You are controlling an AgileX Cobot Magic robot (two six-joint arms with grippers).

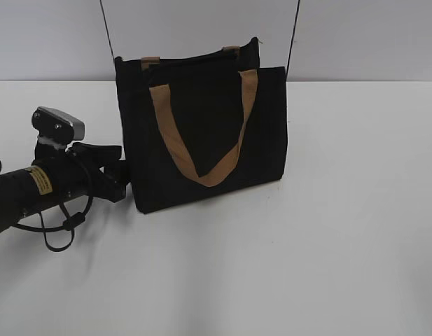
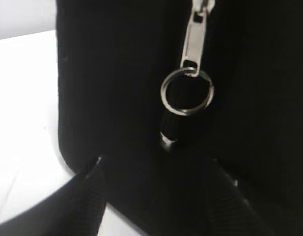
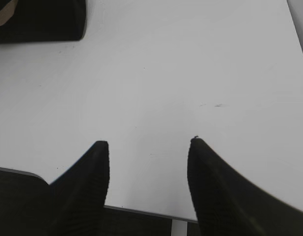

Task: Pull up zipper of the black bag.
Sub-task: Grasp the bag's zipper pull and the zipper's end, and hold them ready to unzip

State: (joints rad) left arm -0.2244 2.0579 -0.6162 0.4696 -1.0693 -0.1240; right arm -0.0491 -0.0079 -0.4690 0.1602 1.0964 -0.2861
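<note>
Bag [image 1: 201,133] — upright on white table [image 1: 328,245], mid-rear, tan handle [image 1: 201,150] draped down its front. Zipper [image 2: 194,46] — on bag's left side, silvery pull with ring. Left gripper [image 2: 156,169] — fingers apart, at bag's side below ring. Right gripper [image 3: 149,152] — fingers apart over bare table.

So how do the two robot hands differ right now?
The left gripper sits up against the small black fabric bag, by its silvery zipper pull; the right gripper hovers over bare white table, apart from the bag. Both have black jaws standing open, holding nothing.
</note>
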